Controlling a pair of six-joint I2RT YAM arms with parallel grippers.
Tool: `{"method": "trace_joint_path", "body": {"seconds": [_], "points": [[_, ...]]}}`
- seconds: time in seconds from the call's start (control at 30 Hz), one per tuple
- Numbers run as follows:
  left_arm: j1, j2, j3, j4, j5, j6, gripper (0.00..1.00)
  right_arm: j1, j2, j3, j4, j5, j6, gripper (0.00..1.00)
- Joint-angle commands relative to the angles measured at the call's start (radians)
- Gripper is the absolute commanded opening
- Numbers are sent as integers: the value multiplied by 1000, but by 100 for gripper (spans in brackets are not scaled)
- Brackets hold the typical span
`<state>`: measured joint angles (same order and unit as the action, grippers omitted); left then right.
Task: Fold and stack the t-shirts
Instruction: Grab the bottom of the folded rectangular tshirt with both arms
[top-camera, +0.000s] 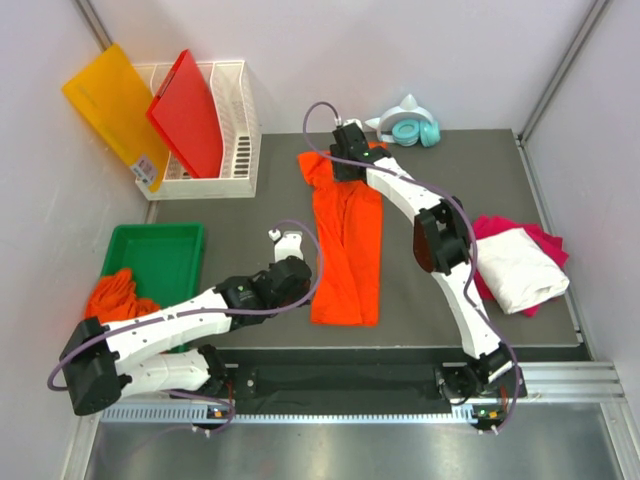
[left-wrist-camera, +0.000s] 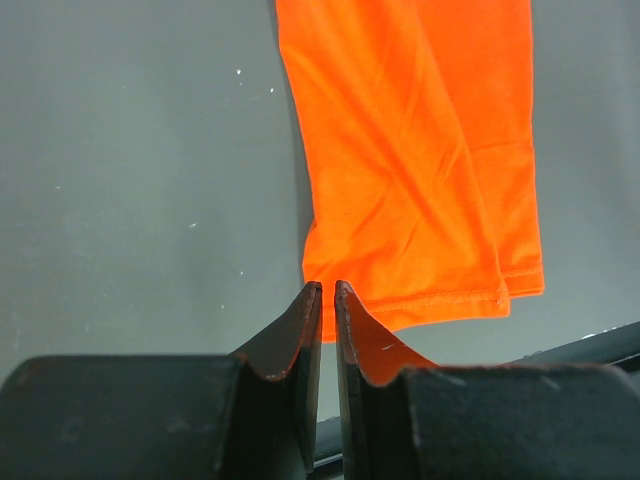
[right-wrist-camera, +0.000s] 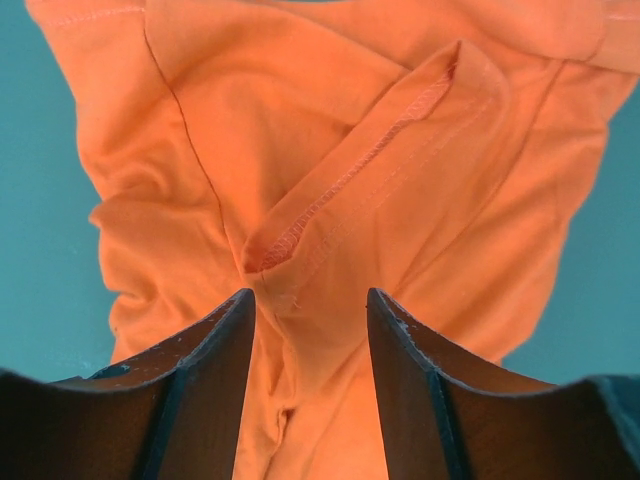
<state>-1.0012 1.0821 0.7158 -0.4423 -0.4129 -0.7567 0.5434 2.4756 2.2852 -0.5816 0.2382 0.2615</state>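
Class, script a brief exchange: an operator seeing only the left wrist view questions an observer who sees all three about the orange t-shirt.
Operator: Where is the right gripper?
Observer: The right gripper is open at the far end of the orange t-shirt, over a hemmed fold.
Operator: Anything folded already?
Observer: A folded white t-shirt lies on a magenta t-shirt at the table's right.
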Motion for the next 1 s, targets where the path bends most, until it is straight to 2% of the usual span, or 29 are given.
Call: {"method": "trace_joint_path", "body": {"seconds": [0.0,0.17,0.27,0.37,0.4,0.5,0.7,0.97], "points": [[4,-21,-13,2,-13,-12,15,10,31,40,11,-16,-7,49],[4,-22,-26,7,-4,-20,15,9,39,39,2,-14,-8,49],[4,-19,-27,8,-3,-20,15,4,45,39,-9,-11,-5,44],[4,-19,-30,8,0,-21,15,-2,45,34,-15,3,8,24],[4,-19,-32,10,0,-21,15,-2,39,30,-15,4,12,13],[4,-17,-33,13,0,-21,15,-2,16,4,6,16,13,1],[4,-8,-33,20,0,-20,15,-7,-26,-18,15,61,15,0],[4,2,-38,43,-1,-20,15,-31,-141,-135,52,111,28,0]]}}
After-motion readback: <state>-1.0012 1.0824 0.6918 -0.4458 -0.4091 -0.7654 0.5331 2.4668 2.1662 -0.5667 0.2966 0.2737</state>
